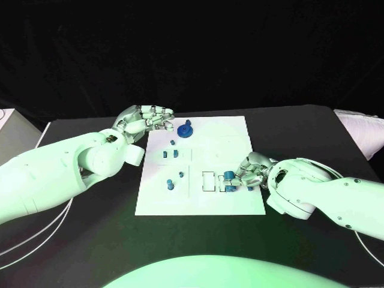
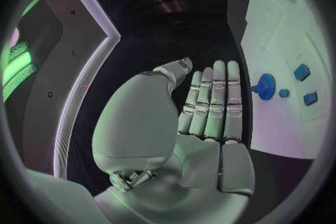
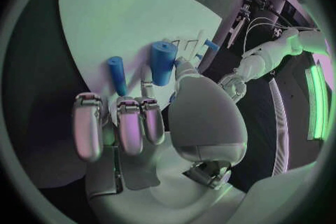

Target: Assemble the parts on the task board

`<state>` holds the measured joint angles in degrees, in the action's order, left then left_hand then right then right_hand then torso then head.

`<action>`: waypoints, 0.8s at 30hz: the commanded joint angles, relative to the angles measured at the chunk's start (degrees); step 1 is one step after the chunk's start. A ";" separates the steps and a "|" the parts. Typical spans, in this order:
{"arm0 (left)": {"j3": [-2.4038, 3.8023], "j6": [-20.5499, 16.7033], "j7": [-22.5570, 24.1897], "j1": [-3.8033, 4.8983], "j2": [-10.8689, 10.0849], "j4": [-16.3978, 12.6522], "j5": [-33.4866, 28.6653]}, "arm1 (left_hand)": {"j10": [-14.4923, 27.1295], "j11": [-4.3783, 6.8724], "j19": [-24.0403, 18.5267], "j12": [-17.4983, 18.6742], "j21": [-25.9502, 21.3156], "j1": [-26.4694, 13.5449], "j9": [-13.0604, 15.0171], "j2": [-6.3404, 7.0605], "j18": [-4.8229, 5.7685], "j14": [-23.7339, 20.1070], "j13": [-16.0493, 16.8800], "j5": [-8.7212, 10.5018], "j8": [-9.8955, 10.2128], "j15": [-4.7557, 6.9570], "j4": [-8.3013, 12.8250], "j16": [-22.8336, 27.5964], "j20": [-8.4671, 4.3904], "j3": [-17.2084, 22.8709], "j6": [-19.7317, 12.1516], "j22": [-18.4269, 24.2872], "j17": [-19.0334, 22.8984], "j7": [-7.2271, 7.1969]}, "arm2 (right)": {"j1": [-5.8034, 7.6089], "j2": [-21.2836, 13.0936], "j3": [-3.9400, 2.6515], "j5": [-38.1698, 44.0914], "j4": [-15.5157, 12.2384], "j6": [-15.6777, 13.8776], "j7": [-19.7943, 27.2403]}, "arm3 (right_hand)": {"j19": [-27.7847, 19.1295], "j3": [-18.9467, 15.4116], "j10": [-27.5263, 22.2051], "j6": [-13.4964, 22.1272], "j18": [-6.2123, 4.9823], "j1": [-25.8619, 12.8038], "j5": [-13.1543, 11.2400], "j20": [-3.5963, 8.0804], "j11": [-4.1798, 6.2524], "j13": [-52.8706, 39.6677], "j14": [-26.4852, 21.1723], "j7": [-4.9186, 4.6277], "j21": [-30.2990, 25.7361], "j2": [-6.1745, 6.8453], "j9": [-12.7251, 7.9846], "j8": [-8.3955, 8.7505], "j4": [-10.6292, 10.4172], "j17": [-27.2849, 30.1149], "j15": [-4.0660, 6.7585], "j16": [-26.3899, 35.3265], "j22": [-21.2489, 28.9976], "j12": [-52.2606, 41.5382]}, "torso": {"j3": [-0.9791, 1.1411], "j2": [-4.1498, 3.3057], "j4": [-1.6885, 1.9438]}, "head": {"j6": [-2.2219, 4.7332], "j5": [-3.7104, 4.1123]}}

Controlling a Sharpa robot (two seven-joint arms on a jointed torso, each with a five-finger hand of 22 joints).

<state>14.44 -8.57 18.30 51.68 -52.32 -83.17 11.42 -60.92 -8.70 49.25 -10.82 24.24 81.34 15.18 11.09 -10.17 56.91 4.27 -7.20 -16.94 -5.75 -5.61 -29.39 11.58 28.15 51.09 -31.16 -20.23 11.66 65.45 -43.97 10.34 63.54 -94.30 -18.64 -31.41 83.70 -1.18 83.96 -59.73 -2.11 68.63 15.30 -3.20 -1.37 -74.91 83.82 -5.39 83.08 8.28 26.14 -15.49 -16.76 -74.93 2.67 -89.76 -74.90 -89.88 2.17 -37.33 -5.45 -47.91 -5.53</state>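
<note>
Blue cylinder part (image 3: 163,63) upright under the right hand (image 1: 244,172), near edge of the task board (image 1: 218,129).
Fingers close around it, axis roughly vertical; the left hand (image 1: 144,120) hovers at the far-left corner, fingers together, holding nothing.

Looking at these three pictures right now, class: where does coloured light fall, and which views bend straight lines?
Head view: a green tint lies on both white arms, and the task board keeps straight edges against the black table. Left wrist view: the board's edge curves, and a green glow sits at the circle's rim beside the left hand. Right wrist view: the board bulges round behind the right hand; a green strip glows at the rim.
</note>
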 commanded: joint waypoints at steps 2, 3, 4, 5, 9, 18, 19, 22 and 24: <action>0.05 0.98 0.47 0.01 -0.03 -0.22 -0.31 | -0.16 0.21 0.14 -0.23 -0.14 -0.40 -0.03 -0.39 0.00 -0.31 0.05 -0.01 0.18 0.12 -0.04 0.28 0.26 -0.41 0.28 0.05 -0.06 0.00 | -0.67 0.27 0.43 0.75 0.00 1.72 -0.43 | 4.61 0.42 6.04 0.37 0.75 2.36 2.04 0.10 0.45 -15.09 6.18 0.08 -0.06 -0.44 -0.14 0.02 0.13 -15.07 0.16 -0.24 -13.08 -0.12 | 0.01 -0.02 0.00 | 0.00 -0.02; 0.05 0.97 0.47 0.01 -0.04 -0.22 -0.31 | -0.16 0.21 0.14 -0.23 -0.14 -0.40 -0.03 -0.39 0.00 -0.31 0.05 -0.01 0.18 0.12 -0.04 0.28 0.26 -0.41 0.28 0.05 -0.06 0.00 | -0.68 0.21 0.43 0.77 -0.04 1.33 -0.40 | 4.62 1.08 6.04 0.44 0.75 3.40 3.92 0.14 0.47 -15.09 6.18 0.10 -0.03 -0.73 -0.18 0.05 0.27 -15.07 0.21 -0.24 -13.10 -0.12 | 0.01 0.00 -0.01 | 0.02 -0.02; 0.05 0.97 0.47 0.01 -0.06 -0.22 -0.31 | -0.16 0.21 0.14 -0.23 -0.14 -0.40 -0.03 -0.39 0.00 -0.31 0.05 -0.01 0.18 0.12 -0.04 0.28 0.26 -0.41 0.28 0.05 -0.06 0.00 | -0.70 0.11 0.43 0.73 -0.11 0.82 -0.37 | 4.64 1.45 6.04 0.42 0.76 3.85 4.98 0.15 0.50 -15.09 6.18 0.09 0.03 -0.79 -0.21 0.06 0.22 -15.07 0.21 -0.24 -13.13 -0.12 | 0.01 0.00 -0.01 | 0.02 -0.02; 0.05 0.97 0.47 0.01 -0.07 -0.21 -0.31 | -0.16 0.21 0.14 -0.23 -0.14 -0.40 -0.03 -0.39 0.00 -0.31 0.05 -0.01 0.18 0.12 -0.04 0.28 0.26 -0.41 0.28 0.05 -0.06 0.00 | -0.71 -0.02 0.43 0.54 -0.20 0.33 -0.33 | 4.69 2.28 6.04 0.40 0.80 4.81 6.45 0.18 0.54 -15.09 6.18 0.16 0.19 -1.00 -0.28 0.09 0.35 -15.07 0.25 -0.24 -13.18 -0.12 | 0.03 -0.02 -0.01 | 0.06 -0.01; 0.05 1.00 0.45 0.01 -0.12 -0.19 -0.31 | -0.13 0.22 0.19 -0.27 -0.26 -0.46 -0.01 -0.50 -0.01 -0.33 0.07 -0.05 0.15 0.13 -0.12 0.35 0.27 -0.41 0.38 0.11 -0.19 -0.02 | -0.72 -0.71 0.42 -1.84 -0.60 -1.35 -0.23 | 4.66 6.95 6.04 0.04 0.77 6.98 13.44 0.35 0.70 -15.09 6.18 0.29 0.01 -0.11 -0.87 0.44 0.17 -15.07 0.40 -0.24 -13.18 -0.12 | 0.02 0.00 0.01 | 0.06 -0.02; 0.05 1.39 0.40 0.00 -0.16 -0.04 -0.31 | -0.12 0.24 0.20 -0.28 -0.28 -0.40 0.00 -0.54 -0.02 -0.33 0.07 -0.06 0.14 0.14 -0.09 0.36 0.27 -0.38 0.40 0.12 -0.23 -0.04 | 0.12 -2.58 0.28 -10.31 -2.52 -3.89 0.64 | 4.59 14.28 5.98 -0.33 0.73 6.25 18.56 0.40 0.71 -15.01 6.18 0.23 -0.28 2.39 -1.36 0.65 0.36 -15.07 0.42 -0.24 -13.18 -0.04 | 0.01 0.03 0.03 | 0.26 -0.27; 0.05 1.42 0.38 0.00 -0.15 -0.02 -0.31 | -0.12 0.24 0.20 -0.28 -0.28 -0.40 0.00 -0.54 -0.02 -0.33 0.07 -0.06 0.14 0.14 -0.09 0.36 0.27 -0.38 0.40 0.12 -0.23 -0.04 | 0.33 -2.78 0.25 -11.07 -2.84 -4.03 0.78 | 4.61 14.65 5.97 -0.36 0.74 6.00 18.41 0.38 0.69 -15.00 6.18 0.21 -0.22 2.62 -1.37 0.64 0.34 -15.07 0.40 -0.24 -13.20 -0.03 | 0.00 0.03 0.03 | 0.31 -0.29; 0.05 1.48 0.30 0.00 -0.16 0.02 -0.31 | -0.11 0.25 0.22 -0.29 -0.31 -0.33 0.00 -0.60 -0.03 -0.35 0.08 -0.09 0.13 0.15 -0.05 0.39 0.27 -0.33 0.42 0.13 -0.27 -0.06 | 0.91 -3.29 0.16 -13.08 -3.73 -4.24 1.43 | 4.61 15.09 5.95 -0.40 0.74 5.76 18.20 0.37 0.68 -14.97 6.18 0.21 -0.21 2.83 -1.37 0.62 0.35 -15.07 0.39 -0.24 -13.21 0.00 | -0.01 0.02 0.01 | 0.37 -0.37; 0.05 1.52 0.25 0.00 -0.16 0.04 -0.31 | -0.11 0.26 0.23 -0.30 -0.33 -0.29 0.01 -0.63 -0.03 -0.35 0.08 -0.10 0.13 0.16 -0.03 0.40 0.27 -0.31 0.43 0.13 -0.29 -0.07 | 1.28 -3.61 0.11 -14.15 -4.33 -4.27 1.76 | 4.56 15.45 5.86 -0.39 0.70 5.77 18.24 0.36 0.69 -14.85 6.18 0.22 -0.42 2.89 -1.38 0.62 0.43 -15.07 0.39 -0.24 -13.16 0.12 | -0.03 -0.01 0.02 | 0.45 -0.42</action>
<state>14.45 -8.21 18.25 51.68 -52.53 -83.06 11.40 -60.92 -8.70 49.25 -10.82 24.24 81.04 15.18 10.79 -10.18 56.91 4.26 -7.20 -16.94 -5.75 -5.77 -29.17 11.58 27.98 51.09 -31.11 -20.45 11.66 66.62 -47.52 10.50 53.47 -98.24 -22.32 -30.52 83.91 9.80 84.03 -59.76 -2.12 74.89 33.73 -2.99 -0.81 -74.95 84.04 -5.19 82.84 10.85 24.45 -14.61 -20.56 -74.92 2.89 -89.76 -74.94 -89.88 2.18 -37.31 -5.42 -47.53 -5.89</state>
